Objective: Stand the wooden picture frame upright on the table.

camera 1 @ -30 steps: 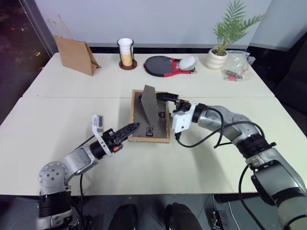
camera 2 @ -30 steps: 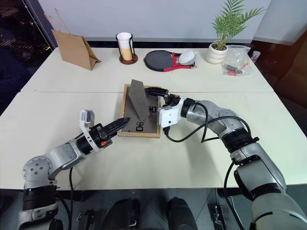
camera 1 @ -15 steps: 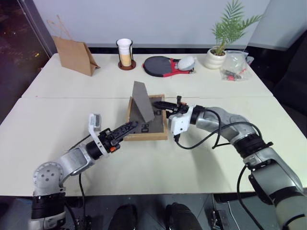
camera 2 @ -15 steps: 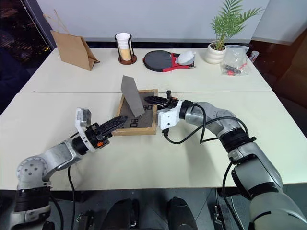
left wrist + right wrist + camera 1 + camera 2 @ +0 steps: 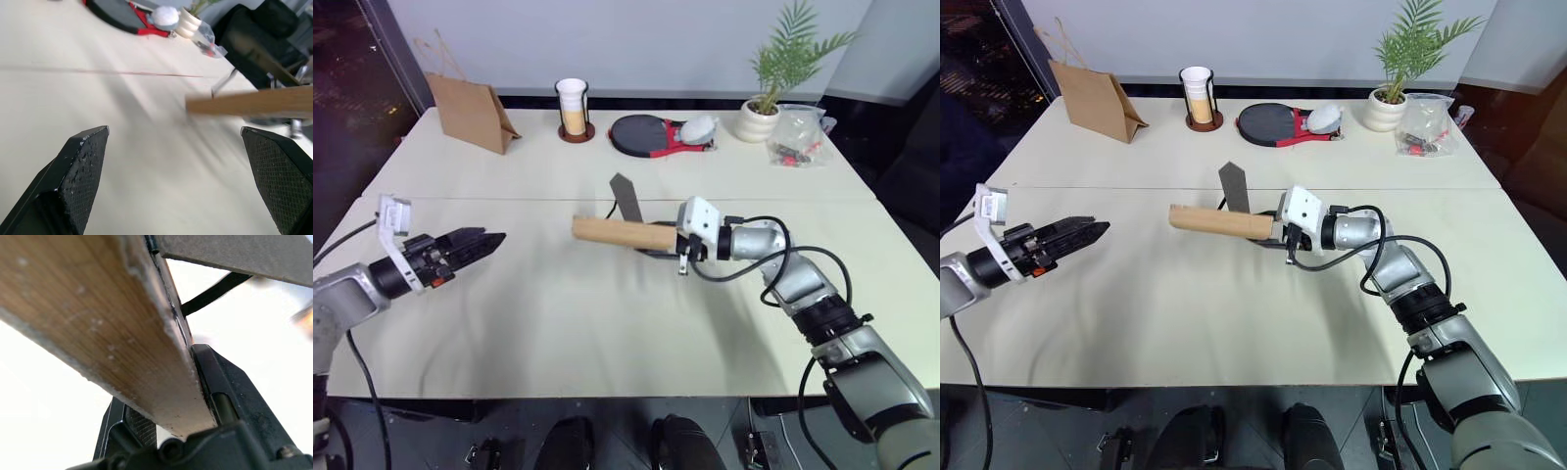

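Gripping the wooden picture frame [image 5: 625, 233] edge, right pincer [image 5: 677, 244]; left pincer [image 5: 481, 241] released, well apart.

bare table [image 5: 558, 313] between grippers, wooden picture frame [image 5: 622, 233] blocking centre

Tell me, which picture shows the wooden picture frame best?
The left eye view: the whole wooden picture frame shows edge-on, its stand sticking up, gripped at one end by the right claw. The right eye view shows the same. The left wrist view catches one blurred wooden strip. The right wrist view shows its wood edge very close up.
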